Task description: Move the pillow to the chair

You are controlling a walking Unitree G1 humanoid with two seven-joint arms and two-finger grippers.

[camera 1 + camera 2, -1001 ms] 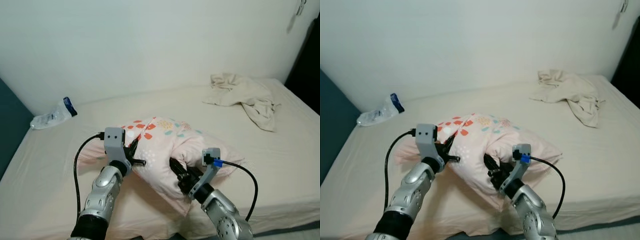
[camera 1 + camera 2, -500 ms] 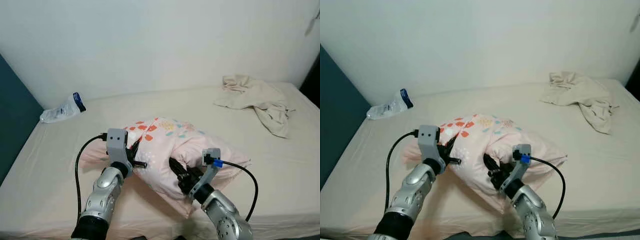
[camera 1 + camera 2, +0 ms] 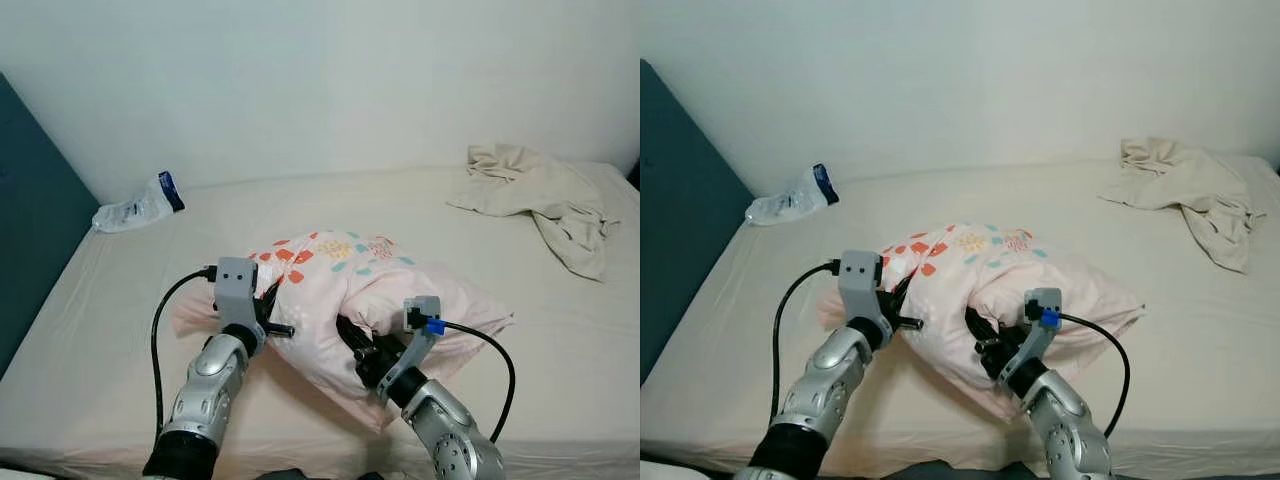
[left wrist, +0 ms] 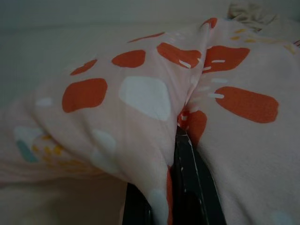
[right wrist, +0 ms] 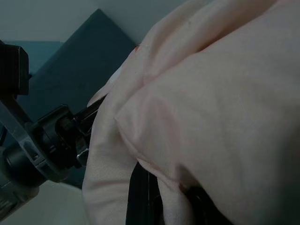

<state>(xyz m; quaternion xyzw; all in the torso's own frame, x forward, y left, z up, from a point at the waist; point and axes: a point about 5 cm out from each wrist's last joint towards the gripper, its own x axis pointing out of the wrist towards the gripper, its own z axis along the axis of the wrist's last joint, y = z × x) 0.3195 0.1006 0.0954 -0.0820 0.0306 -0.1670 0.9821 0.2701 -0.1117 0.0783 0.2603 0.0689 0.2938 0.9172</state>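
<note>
A pale pink pillow (image 3: 360,290) with red, white and teal patches is held up a little above the bed between both arms. My left gripper (image 3: 270,305) is shut on the pillow's left side, and a fold of patterned fabric (image 4: 154,108) is pinched between its black fingers (image 4: 187,187). My right gripper (image 3: 358,345) is shut on the pillow's lower front, its fingers (image 5: 140,197) buried under plain pink cloth (image 5: 220,117). No chair is in sight.
The bed (image 3: 120,330) has a beige sheet. A crumpled cream cloth (image 3: 545,195) lies at the back right. A plastic bag with a blue end (image 3: 137,207) lies at the back left by the white wall. A dark teal panel (image 3: 25,230) borders the bed's left side.
The whole view has swung to the left: the bag, the cloth and the teal panel all sit further right in the picture. Both grippers keep their hold on the pillow.
</note>
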